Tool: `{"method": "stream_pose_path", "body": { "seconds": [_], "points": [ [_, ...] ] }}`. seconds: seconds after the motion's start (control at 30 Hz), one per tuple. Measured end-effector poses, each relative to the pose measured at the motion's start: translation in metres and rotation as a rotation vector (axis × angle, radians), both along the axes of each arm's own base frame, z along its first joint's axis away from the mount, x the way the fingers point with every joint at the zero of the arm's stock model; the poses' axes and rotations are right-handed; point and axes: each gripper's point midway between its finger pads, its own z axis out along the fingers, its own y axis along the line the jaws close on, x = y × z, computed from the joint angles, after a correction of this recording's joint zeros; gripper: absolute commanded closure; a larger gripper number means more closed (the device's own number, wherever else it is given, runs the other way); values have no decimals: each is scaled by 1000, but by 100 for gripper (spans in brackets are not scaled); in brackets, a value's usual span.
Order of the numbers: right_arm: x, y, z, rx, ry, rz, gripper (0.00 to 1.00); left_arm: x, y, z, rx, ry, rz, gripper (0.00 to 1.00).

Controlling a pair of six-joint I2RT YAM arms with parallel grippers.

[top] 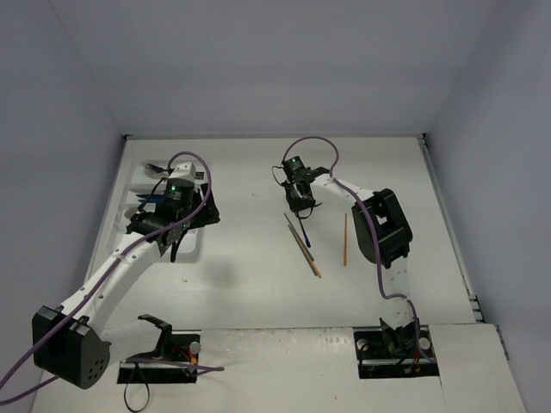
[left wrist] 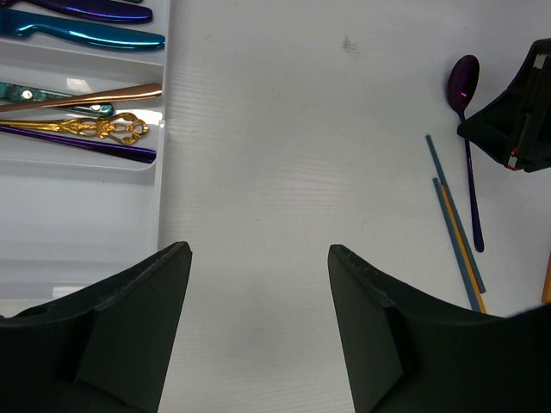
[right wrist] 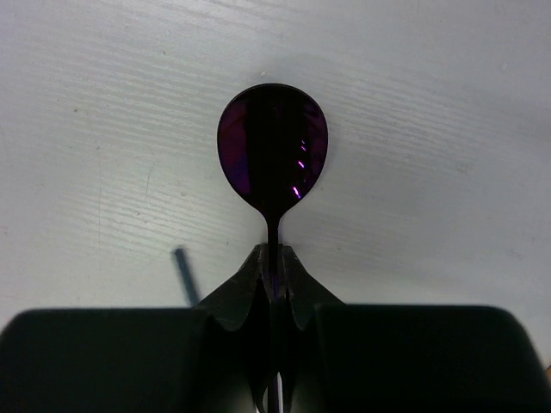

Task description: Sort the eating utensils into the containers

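Observation:
My right gripper (right wrist: 273, 254) is shut on the thin neck of a purple spoon (right wrist: 272, 142), whose bowl points away from it, low over the white table. The spoon also shows in the left wrist view (left wrist: 471, 185) and the top view (top: 306, 234), under the right gripper (top: 300, 206). My left gripper (left wrist: 258, 258) is open and empty over bare table, just right of the white cutlery tray (left wrist: 77, 215); in the top view it (top: 181, 237) hangs at the tray's (top: 138, 178) near right side. Teal (left wrist: 82, 34), gold (left wrist: 95, 127) and purple utensils lie in the tray's compartments.
Two teal slim sticks and an orange one lie side by side on the table near the spoon, also in the left wrist view (left wrist: 456, 237). Another orange stick (top: 345, 239) lies to their right. Walls enclose the table.

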Motion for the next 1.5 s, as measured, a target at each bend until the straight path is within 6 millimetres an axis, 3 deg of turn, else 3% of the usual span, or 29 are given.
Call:
{"method": "stream_pose_path", "body": {
  "seconds": [0.23,0.4,0.5,0.73,0.83,0.93,1.13,1.3,1.5],
  "points": [
    [-2,-10,2,-35,-22,-5,100,-1,-19,-3,-4,17,-57,37],
    [-20,-28,15,-84,-20,18,100,6,-51,7,-55,-1,-149,37],
    [-29,-30,48,-57,-62,50,100,15,-74,19,-105,-38,-208,38],
    [-51,-7,169,140,-280,192,100,36,-128,42,-223,-103,-309,38],
    [-65,1,198,204,-330,246,100,44,-149,50,-252,-129,-347,38],
    [-78,8,204,239,-328,285,100,49,-170,60,-272,-155,-386,38],
    [-92,12,189,250,-271,319,100,55,-192,78,-302,-207,-424,43],
    [-97,12,184,253,-248,328,100,57,-198,75,-316,-205,-420,66],
    [-99,14,185,263,-246,335,100,55,-209,57,-305,-170,-434,76]
  ]
}}
